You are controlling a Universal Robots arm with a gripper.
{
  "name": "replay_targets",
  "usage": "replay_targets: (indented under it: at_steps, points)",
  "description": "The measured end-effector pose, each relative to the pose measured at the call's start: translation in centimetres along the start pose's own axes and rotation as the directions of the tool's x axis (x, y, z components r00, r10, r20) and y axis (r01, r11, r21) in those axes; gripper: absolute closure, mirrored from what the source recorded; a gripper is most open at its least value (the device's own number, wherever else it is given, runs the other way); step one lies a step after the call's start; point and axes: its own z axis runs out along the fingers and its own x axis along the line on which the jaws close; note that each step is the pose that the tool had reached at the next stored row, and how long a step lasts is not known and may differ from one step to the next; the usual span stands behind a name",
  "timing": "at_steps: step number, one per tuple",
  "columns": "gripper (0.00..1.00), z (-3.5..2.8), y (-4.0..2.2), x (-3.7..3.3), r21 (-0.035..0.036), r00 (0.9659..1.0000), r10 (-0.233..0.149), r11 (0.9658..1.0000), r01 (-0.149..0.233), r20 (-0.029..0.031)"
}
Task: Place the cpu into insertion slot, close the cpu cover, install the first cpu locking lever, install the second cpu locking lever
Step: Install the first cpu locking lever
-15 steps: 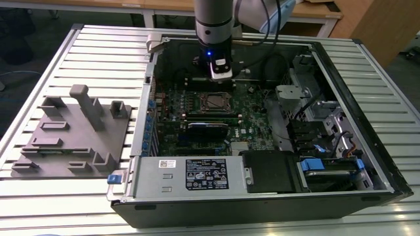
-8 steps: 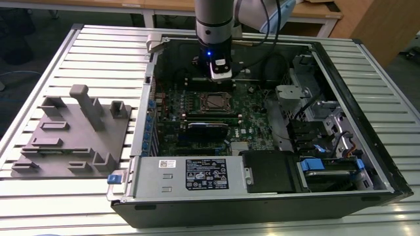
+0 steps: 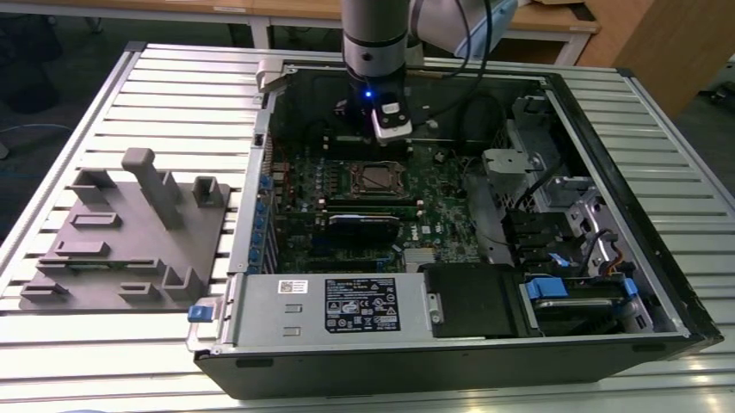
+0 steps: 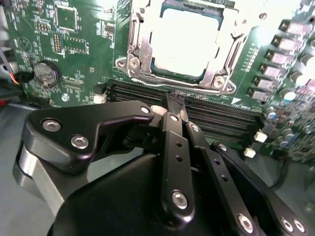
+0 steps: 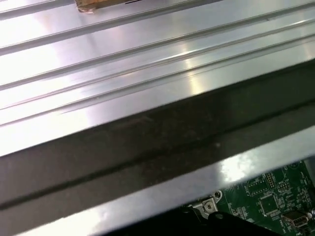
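The cpu (image 4: 184, 39) lies flat in the insertion slot (image 3: 377, 179), its pale silver top showing through the central cut-out. The cpu cover (image 4: 138, 46) lies down around it as a metal frame. Thin metal levers run along the frame's sides; I cannot tell whether they are latched. My gripper (image 3: 388, 138) hangs inside the case just behind the slot, toward the case's far wall. In the second wrist view my gripper (image 4: 174, 98) is shut on nothing, its black fingertips together above the memory slots (image 4: 216, 115) beside the socket.
The open computer case (image 3: 643, 172) lies on a ribbed metal table (image 5: 123, 59). Inside are a white-labelled power supply (image 3: 333, 305), a black card (image 3: 365, 222) and drive bays (image 3: 574, 224). A grey fixture plate (image 3: 126, 232) sits at the exterior view's left. The case wall (image 5: 147, 142) is close by.
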Motion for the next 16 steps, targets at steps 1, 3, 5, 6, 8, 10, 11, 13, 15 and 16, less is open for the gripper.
replay_targets:
  at_steps: [1, 3, 5, 6, 8, 10, 11, 13, 15, 16]
  points:
    - [0.89, 0.00, 0.00, 0.00, 0.0056, 0.9999, -0.012, 0.9999, 0.012, -0.0008]
    - [0.89, 0.02, 0.00, 0.00, 0.0218, 0.9995, -0.032, 0.9992, 0.032, -0.0027]
    - [0.89, 0.03, -0.01, 0.00, 0.0453, 0.9988, -0.049, 0.9977, 0.050, -0.0062]
    - [0.89, 0.03, -0.01, 0.00, 0.0569, 0.9983, -0.057, 0.9967, 0.057, -0.0083]
    - [0.89, 0.04, -0.01, 0.00, 0.0756, 0.9974, -0.071, 0.9946, 0.072, -0.0115]
    - [0.89, 0.04, -0.04, -0.01, 0.0832, 0.9965, -0.083, 0.9930, 0.084, -0.0120]
    - [0.89, 0.02, -0.10, -0.03, 0.0841, 0.9962, -0.087, 0.9926, 0.087, -0.0124]
    - [0.89, 0.01, -0.29, -0.09, 0.0841, 0.9957, -0.092, 0.9922, 0.092, -0.0127]
    - [0.89, -0.02, -0.58, -0.19, 0.0840, 0.9954, -0.095, 0.9919, 0.095, -0.0131]
    - [0.89, -0.03, -0.74, -0.25, 0.0839, 0.9953, -0.096, 0.9918, 0.096, -0.0132]
